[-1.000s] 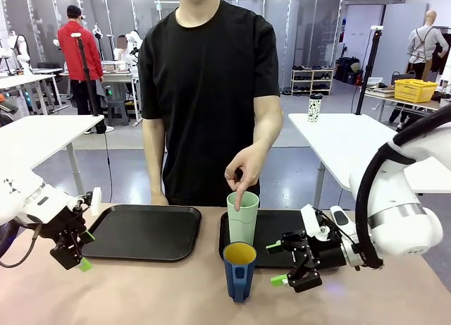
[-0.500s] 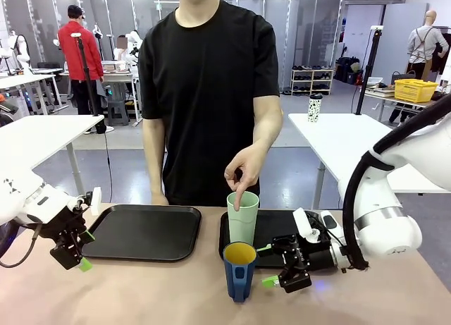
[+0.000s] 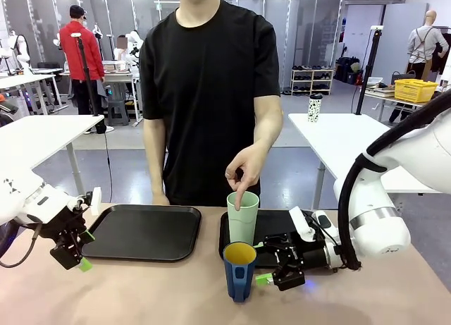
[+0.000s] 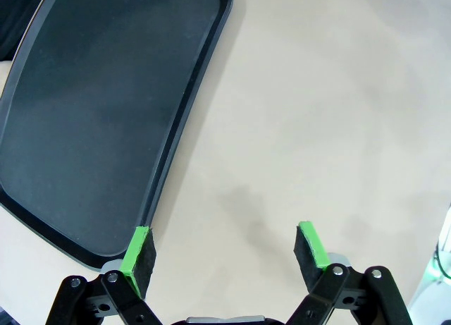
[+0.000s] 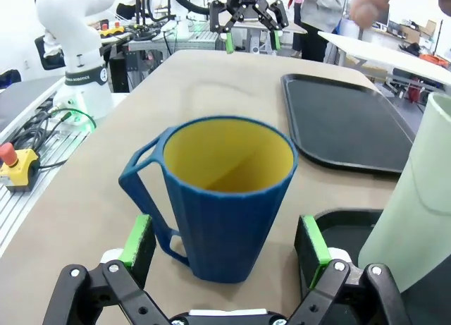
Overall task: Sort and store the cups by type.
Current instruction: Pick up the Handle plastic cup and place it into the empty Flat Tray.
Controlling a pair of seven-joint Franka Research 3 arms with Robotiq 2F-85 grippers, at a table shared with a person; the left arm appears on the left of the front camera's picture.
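Approach geometry is what matters here. The short dark blue plastic mug with the yellow inside (image 3: 239, 270) stands upright on the tan table top (image 3: 155, 293), and the right gripper (image 3: 261, 262) lies level with it, coming in sideways from the robot's right. In the right wrist view we look along the fingers. Both green pads are spread wide, and the dark blue mug (image 5: 225, 198) sits between them, touching neither. Its long axis is vertical, so it runs across the line of the fingers, and a straight closing would take the wall side-on. The handle sticks out toward the left pad in that view, so we judge that this finger would meet the loop before the body.

The tall pale mint-green handleless plastic tumbler (image 3: 242, 218) stands upright just behind the mug. A person's hand (image 3: 245, 171) hangs over it with one finger pointing down, clear of its mouth. The front view hides its base behind the mug. In the right wrist view it seems to rest on the near corner of the right black plastic tray (image 3: 276, 222), though the frame edge cuts it off.

The left gripper (image 3: 83, 250) hangs well apart, beside the left black plastic tray (image 3: 141, 230). Its jaws are parted over bare table and hold nothing. The right arm is plainly the nearer one.

We cannot tell how deep the mug sits between the pads.
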